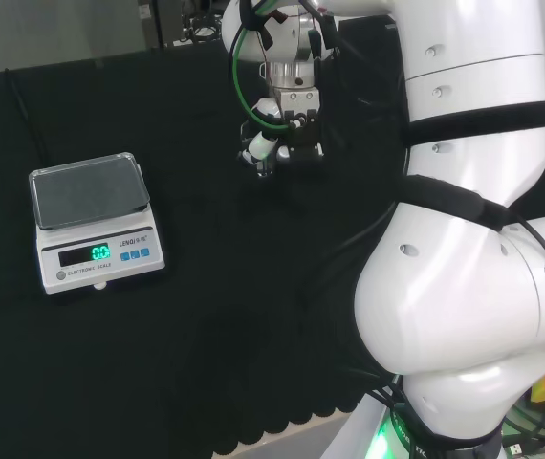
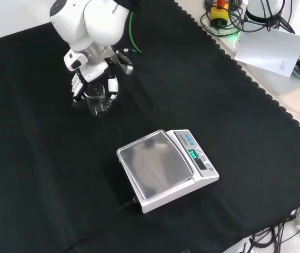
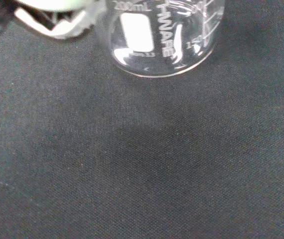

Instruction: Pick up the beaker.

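Hand [image 2: 93, 84] down at the clear beaker [image 2: 96, 100], fingers [image 2: 77, 86] curled about its sides with the glass between them; base looks still on the tabletop [image 2: 45, 174], so grasp apparently made, lift remaining.

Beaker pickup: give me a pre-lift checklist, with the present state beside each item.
1. Hand at the beaker: ok; in the front view its fingers stand on both sides of the glass.
2. Fingers closed on the glass: cannot tell; contact is not plain in any view.
3. Beaker upright: ok; in the front view its mouth faces up.
4. Beaker on the cloth: cannot tell; the wrist view shows its base close over the cloth, but contact is not plain.
5. Beaker contents: ok; the wrist view shows no liquid through the glass.
6. Room around it: ok; the scale stands well apart, nearer the front camera.
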You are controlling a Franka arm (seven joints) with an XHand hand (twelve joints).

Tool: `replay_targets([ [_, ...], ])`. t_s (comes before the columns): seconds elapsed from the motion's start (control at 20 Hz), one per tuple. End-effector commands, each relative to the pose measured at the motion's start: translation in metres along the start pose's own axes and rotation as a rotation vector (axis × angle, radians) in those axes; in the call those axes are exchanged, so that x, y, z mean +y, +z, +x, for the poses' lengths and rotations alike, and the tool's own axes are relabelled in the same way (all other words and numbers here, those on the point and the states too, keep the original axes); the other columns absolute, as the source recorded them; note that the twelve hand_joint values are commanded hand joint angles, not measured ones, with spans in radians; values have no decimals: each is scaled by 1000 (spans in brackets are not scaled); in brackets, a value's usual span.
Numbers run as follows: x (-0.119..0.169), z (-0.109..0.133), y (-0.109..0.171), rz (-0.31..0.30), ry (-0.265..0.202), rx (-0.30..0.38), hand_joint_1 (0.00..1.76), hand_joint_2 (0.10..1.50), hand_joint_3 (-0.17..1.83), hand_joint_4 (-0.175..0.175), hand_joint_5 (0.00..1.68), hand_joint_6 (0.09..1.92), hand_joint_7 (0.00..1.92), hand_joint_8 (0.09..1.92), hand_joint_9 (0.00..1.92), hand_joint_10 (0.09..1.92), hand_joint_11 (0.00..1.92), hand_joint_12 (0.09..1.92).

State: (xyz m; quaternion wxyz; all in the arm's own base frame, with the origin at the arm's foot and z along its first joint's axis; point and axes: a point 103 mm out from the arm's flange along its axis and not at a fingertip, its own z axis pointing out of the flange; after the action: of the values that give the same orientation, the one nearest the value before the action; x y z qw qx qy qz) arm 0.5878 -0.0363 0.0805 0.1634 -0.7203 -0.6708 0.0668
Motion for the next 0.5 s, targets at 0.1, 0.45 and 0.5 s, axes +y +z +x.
replay_targets([
  [0.1, 1, 3, -3, -33, -3, 2, 1105, 630, 836, -46, 549, 1150, 687, 1099, 1047, 885, 1037, 1089],
  [0.45, -3, 4, -22, -72, -2, 4, 1118, 996, 371, -163, 836, 1253, 843, 1376, 1180, 1049, 1295, 1001],
  [0.5, -5, 5, -30, -84, -5, 1, 1120, 1007, 353, -169, 844, 1250, 855, 1387, 1184, 1055, 1293, 1003],
])
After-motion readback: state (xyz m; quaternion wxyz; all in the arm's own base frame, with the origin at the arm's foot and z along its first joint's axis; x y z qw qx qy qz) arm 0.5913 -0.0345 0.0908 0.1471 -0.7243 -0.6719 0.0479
